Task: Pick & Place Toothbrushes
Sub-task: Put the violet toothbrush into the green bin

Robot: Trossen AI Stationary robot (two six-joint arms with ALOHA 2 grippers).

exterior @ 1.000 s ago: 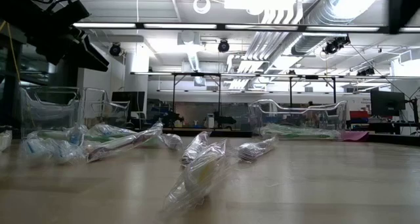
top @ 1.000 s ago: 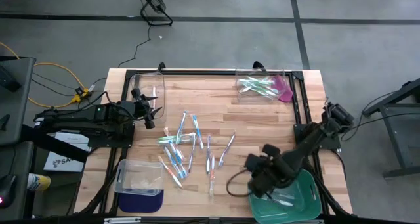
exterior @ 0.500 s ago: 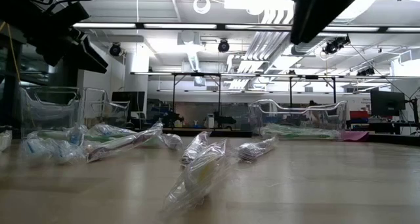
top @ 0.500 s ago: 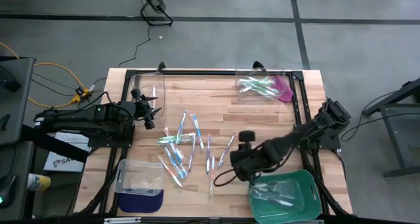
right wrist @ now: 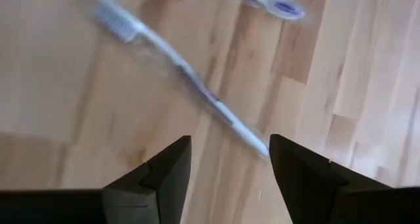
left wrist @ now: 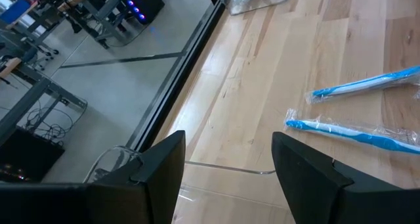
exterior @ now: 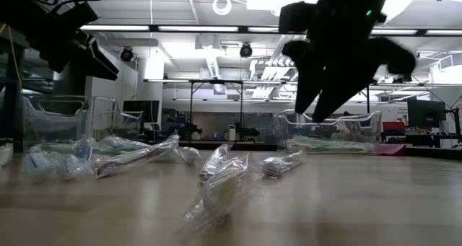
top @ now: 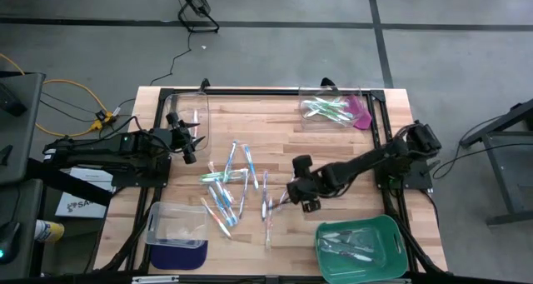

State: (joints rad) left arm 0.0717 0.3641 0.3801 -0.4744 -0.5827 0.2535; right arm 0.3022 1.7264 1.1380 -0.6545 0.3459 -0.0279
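Several toothbrushes (top: 233,186) in clear wrappers lie scattered on the wooden table's middle; in the low view they show as crinkled packets (exterior: 216,182). My right gripper (top: 298,197) hovers open over the right edge of the scatter, above a pale purple-handled toothbrush (right wrist: 190,73) that lies flat; in the low view it hangs dark above the table (exterior: 338,55). My left gripper (top: 188,144) waits open at the table's left side, with two blue toothbrushes (left wrist: 357,133) ahead of it. More toothbrushes lie in the green tray (top: 391,234).
A clear bin (top: 333,109) at the far right holds green toothbrushes beside a pink item. Another clear bin (top: 188,109) stands at the far left. A third clear bin (top: 176,224) sits on a dark blue base at the near left. Black frame rails run along both table sides.
My right gripper has swung from above the green tray toward the table's left and far side, over the scattered toothbrushes, and has come into the low view from above. The toothbrushes have stayed where they were.
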